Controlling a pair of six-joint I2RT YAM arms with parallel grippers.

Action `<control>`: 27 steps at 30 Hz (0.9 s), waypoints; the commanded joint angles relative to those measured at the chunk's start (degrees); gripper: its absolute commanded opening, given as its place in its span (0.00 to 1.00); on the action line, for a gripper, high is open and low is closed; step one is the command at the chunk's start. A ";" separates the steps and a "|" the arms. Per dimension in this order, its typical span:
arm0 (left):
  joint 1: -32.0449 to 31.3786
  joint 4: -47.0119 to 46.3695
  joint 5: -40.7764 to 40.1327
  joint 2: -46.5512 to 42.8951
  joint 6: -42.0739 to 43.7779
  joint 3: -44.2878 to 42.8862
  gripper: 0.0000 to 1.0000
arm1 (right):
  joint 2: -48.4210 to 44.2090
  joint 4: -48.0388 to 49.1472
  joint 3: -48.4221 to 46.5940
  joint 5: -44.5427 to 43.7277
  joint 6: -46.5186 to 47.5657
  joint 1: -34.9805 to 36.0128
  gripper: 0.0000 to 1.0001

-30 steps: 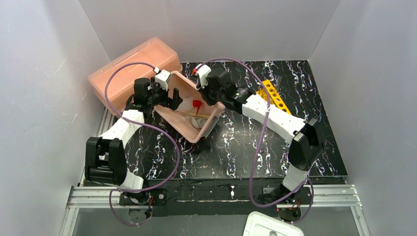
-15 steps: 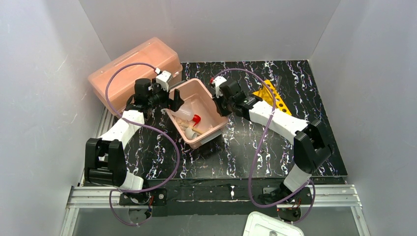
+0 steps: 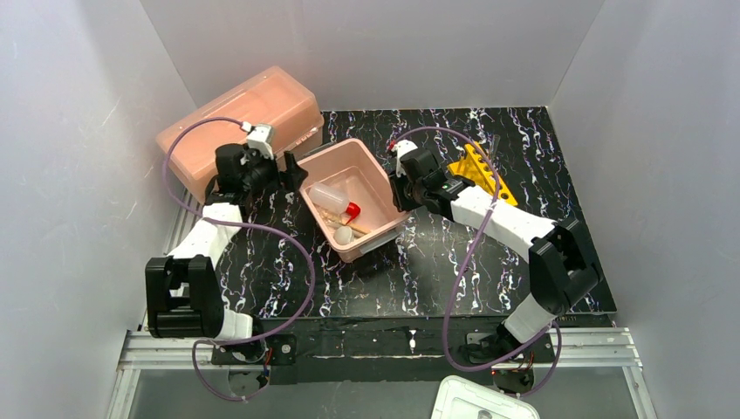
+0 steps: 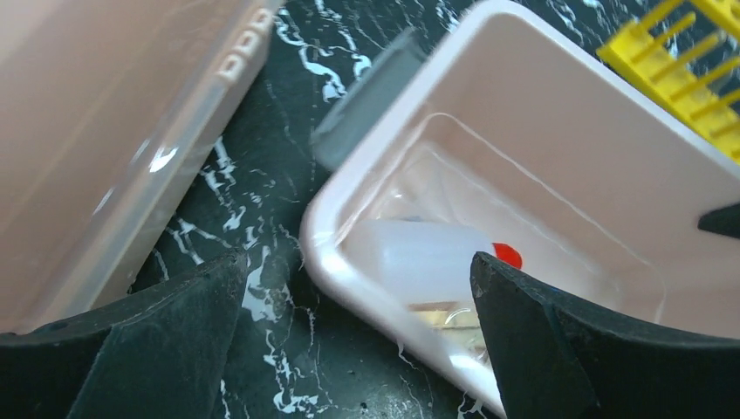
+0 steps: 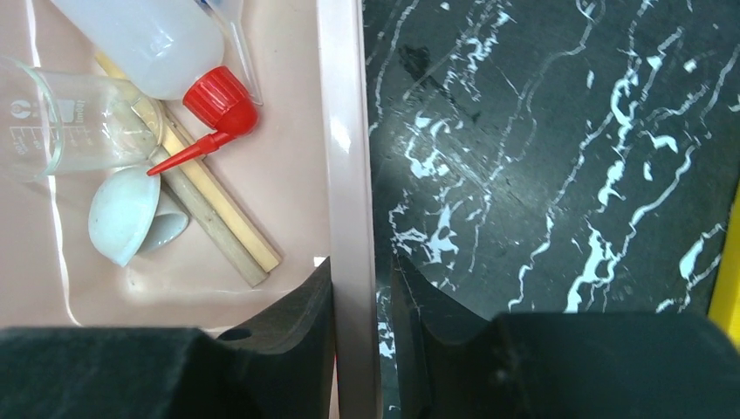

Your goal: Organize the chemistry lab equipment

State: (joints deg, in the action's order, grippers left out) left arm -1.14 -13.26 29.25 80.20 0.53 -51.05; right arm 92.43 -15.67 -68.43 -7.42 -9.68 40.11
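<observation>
The pink tub (image 3: 377, 179) rests flat on the black marbled table. Inside it lie the white squeeze bottle (image 5: 144, 35) with its red spout (image 5: 188, 150), a clear funnel (image 5: 236, 35), a small glass beaker (image 5: 78, 122), a white dish (image 5: 122, 214) and wooden sticks (image 5: 218, 227). My right gripper (image 5: 362, 266) stands astride the tub's right wall (image 5: 345, 131). Its inner finger touches the wall and a thin gap shows at the outer finger. My left gripper (image 4: 358, 262) hangs wide open over the tub's left corner (image 4: 323, 253), holding nothing. The yellow holed rack (image 3: 476, 166) lies right of the tub.
The large pink lidded box (image 3: 236, 118) sits at the back left, close behind my left gripper (image 3: 295, 170). White walls enclose the table on three sides. A white lid (image 3: 484, 401) lies below the front rail.
The tub was tipped up on my right gripper, then came down flat and shifted right. My left arm drew back to the left. The right jaws eased apart slightly.
</observation>
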 commanded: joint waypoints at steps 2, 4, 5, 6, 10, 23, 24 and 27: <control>4.83 -2.20 4.54 -3.18 -12.46 -1.01 0.99 | -4.22 0.31 1.75 -5.61 -3.25 -1.99 0.34; 4.99 -3.59 5.99 -4.92 -13.57 -0.73 0.99 | -4.69 -0.18 2.37 -7.19 -4.41 -2.08 0.34; 4.99 -3.66 6.36 -5.68 -13.29 -0.48 0.99 | -5.10 -0.46 2.63 -8.24 -5.10 -2.21 0.34; 4.96 -3.26 6.56 -6.21 -12.66 -0.20 0.99 | -5.46 -0.76 2.93 -9.36 -5.90 -2.29 0.34; 4.93 -2.66 5.23 -7.80 -6.72 4.98 0.99 | -7.65 -0.54 5.20 -13.38 -10.44 -2.59 0.44; 5.03 -24.22 -4.10 -4.89 -3.70 21.39 0.99 | -21.68 9.79 9.29 -17.92 -8.65 -8.70 0.98; 5.04 -25.04 -4.89 -4.27 -3.38 22.07 0.99 | -23.51 10.93 10.69 -18.13 -8.45 -10.54 0.98; 5.86 -25.04 -6.56 -4.12 -3.50 22.86 0.99 | -29.31 17.29 16.98 -20.90 -6.53 -16.83 0.98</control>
State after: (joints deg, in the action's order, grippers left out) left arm 3.93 -32.32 26.13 76.04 -3.82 -29.44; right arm 69.44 -7.35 -57.72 -23.12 -18.49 29.93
